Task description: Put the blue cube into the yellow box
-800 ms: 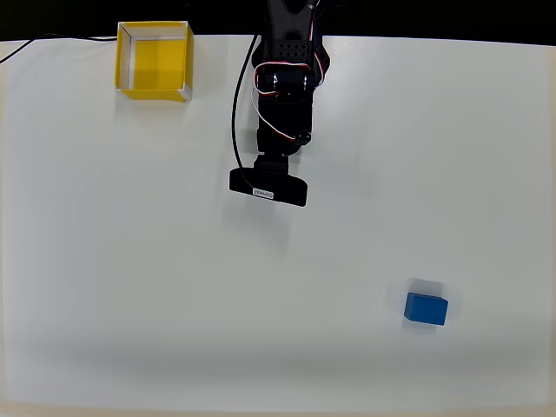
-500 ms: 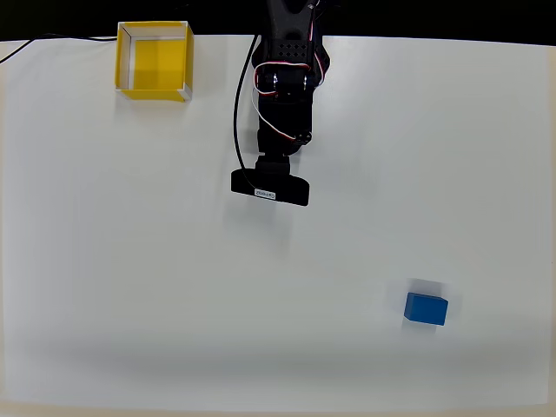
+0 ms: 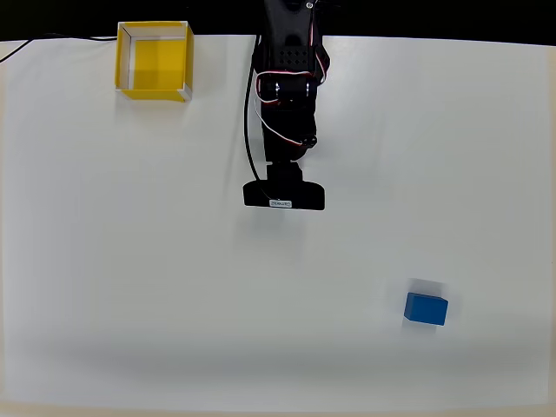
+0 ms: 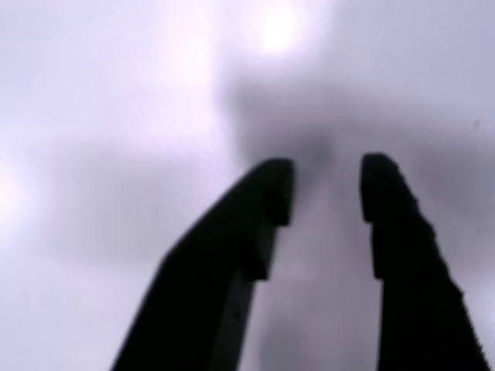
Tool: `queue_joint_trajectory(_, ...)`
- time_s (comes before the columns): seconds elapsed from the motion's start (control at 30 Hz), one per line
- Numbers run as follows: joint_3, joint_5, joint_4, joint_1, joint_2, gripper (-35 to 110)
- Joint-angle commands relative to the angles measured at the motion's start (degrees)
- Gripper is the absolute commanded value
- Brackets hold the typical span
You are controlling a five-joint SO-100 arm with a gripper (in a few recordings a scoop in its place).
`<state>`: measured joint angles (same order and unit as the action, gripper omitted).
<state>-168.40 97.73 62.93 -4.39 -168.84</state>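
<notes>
The blue cube (image 3: 426, 308) lies on the white table at the lower right of the overhead view, with nothing touching it. The yellow box (image 3: 154, 59) stands open-topped and empty at the top left, near the table's far edge. My black arm (image 3: 287, 87) reaches down from the top centre and its wrist end (image 3: 284, 195) hangs over the middle of the table, well up and left of the cube. In the wrist view my gripper (image 4: 325, 182) is open, its two dark fingers a small gap apart with only blurred table between them.
A black cable (image 3: 248, 130) runs along the arm's left side. Another thin cable (image 3: 52, 39) crosses the table's top left corner. The table's dark far edge (image 3: 434, 17) runs along the top of the overhead view.
The arm's wrist end has swung to the right, toward the cube's side. The cube and the box have not moved.
</notes>
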Motion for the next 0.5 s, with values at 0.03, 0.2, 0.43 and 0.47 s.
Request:
queue_joint_trajectory(0.03, 20.74, 0.7, -10.72, -3.43, 12.39, 26)
queue_joint_trajectory(0.2, 31.82, 1.58, -22.85, -6.42, 25.22, 40)
queue_joint_trajectory(0.43, 53.7, -0.97, -33.22, -9.84, 48.52, 46)
queue_joint_trajectory(0.47, 56.25, -1.32, -35.16, -10.28, 51.5, 47)
